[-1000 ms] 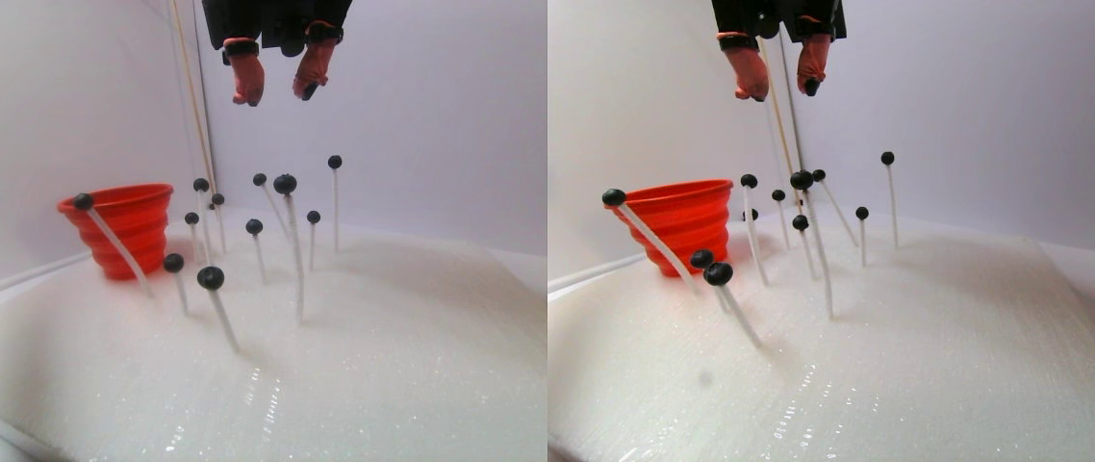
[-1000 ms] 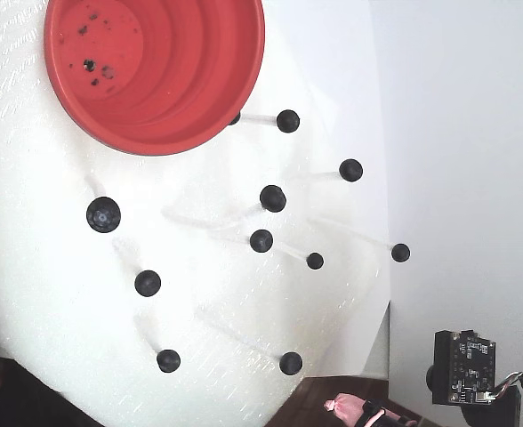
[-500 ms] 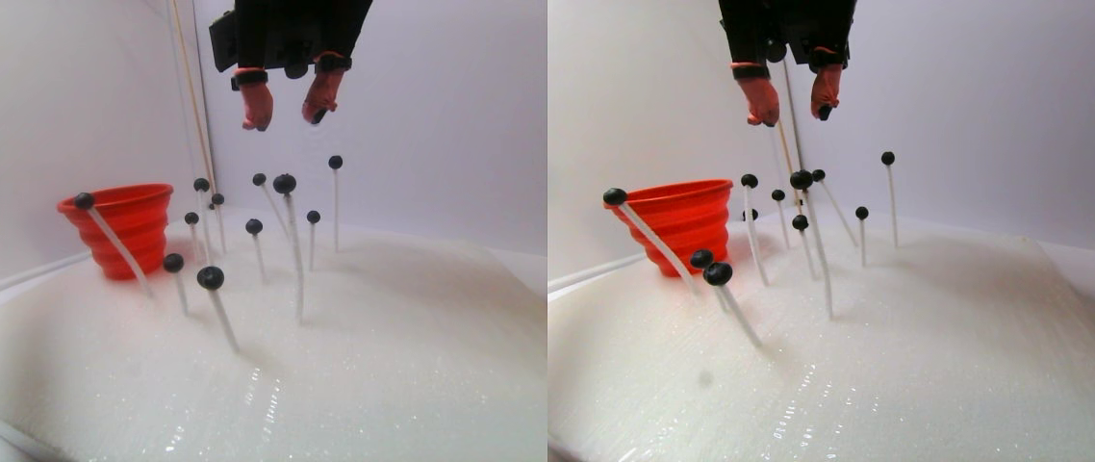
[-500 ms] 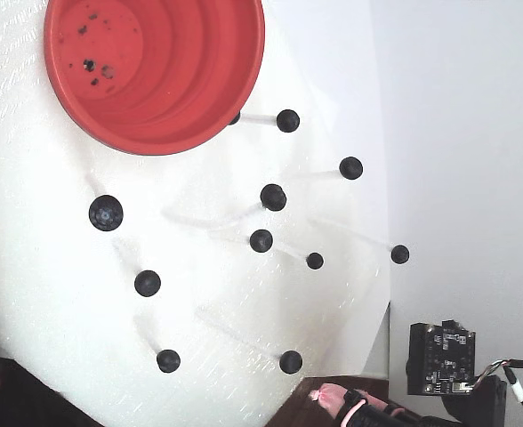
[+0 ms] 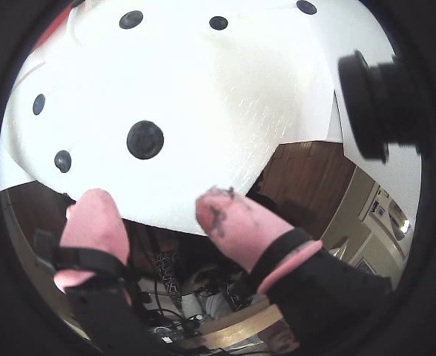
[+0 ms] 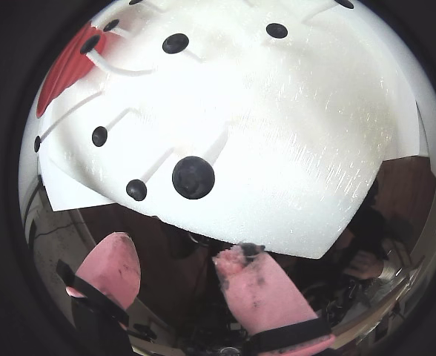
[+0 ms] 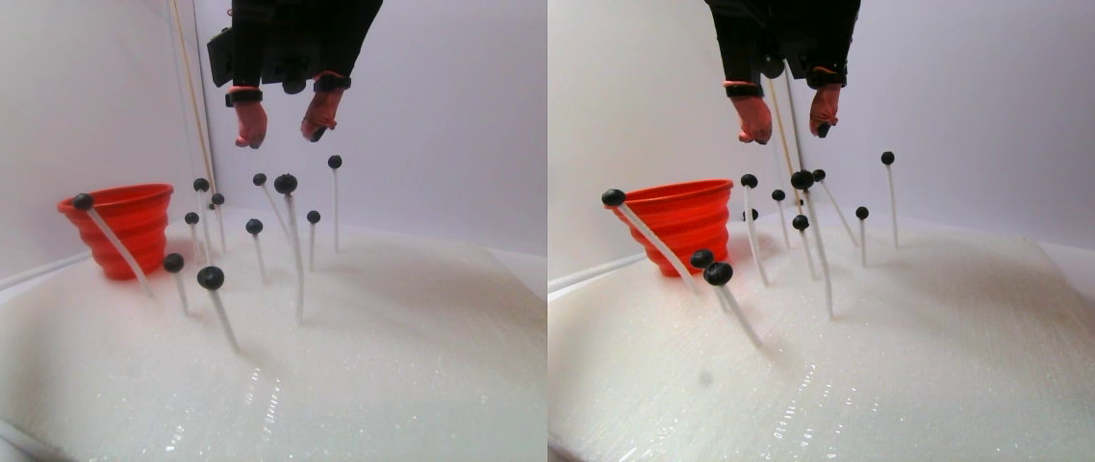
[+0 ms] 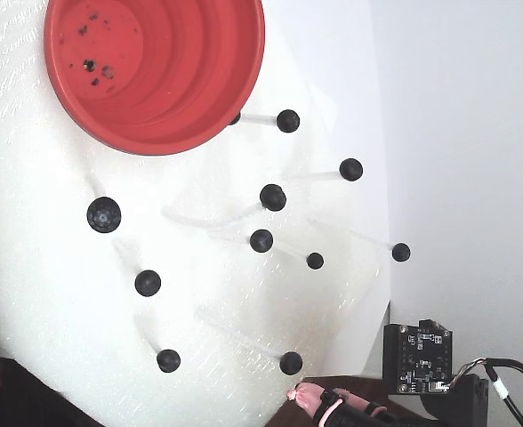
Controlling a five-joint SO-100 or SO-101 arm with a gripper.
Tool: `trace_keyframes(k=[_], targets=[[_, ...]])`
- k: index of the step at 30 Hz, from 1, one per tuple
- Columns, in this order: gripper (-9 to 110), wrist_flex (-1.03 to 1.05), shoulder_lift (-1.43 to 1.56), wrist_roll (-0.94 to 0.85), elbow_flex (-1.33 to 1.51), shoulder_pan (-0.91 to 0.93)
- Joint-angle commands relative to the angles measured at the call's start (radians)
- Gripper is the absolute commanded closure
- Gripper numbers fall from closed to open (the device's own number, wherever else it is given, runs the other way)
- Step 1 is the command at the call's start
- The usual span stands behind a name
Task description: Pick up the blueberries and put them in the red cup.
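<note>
Several blueberries (image 7: 285, 183) sit on thin white sticks planted in a white foam pad; from above they show as dark balls (image 8: 272, 197). The red cup (image 7: 124, 226) stands at the pad's left rear, its mouth (image 8: 172, 80) holding only dark specks. My gripper (image 7: 283, 135) hangs open and empty, a little above the tallest berries. In both wrist views the pink fingertips (image 5: 92, 211) stand wide apart, with one large berry (image 5: 144, 139) just ahead of the gripper (image 6: 179, 252) and over the pad's edge. One pink finger (image 8: 308, 397) shows beside the lowest berry (image 8: 290, 362).
The foam pad (image 7: 365, 366) covers most of the surface, with a brown table edge (image 5: 307, 178) beyond it. A thin wooden rod (image 7: 190, 96) rises behind the cup. A black circuit board (image 8: 417, 356) rides on the arm. White walls close the back and left.
The gripper has come down toward the berry tops and further into the fixed view, staying open. Berries and cup have not moved.
</note>
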Motion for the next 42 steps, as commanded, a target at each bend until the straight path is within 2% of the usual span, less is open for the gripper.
trace_keyframes(k=[1,42], targets=[[80,-0.031,-0.006,-0.014,-0.015,-0.015],[80,-0.225,-0.256,-0.095,-0.077,0.021]])
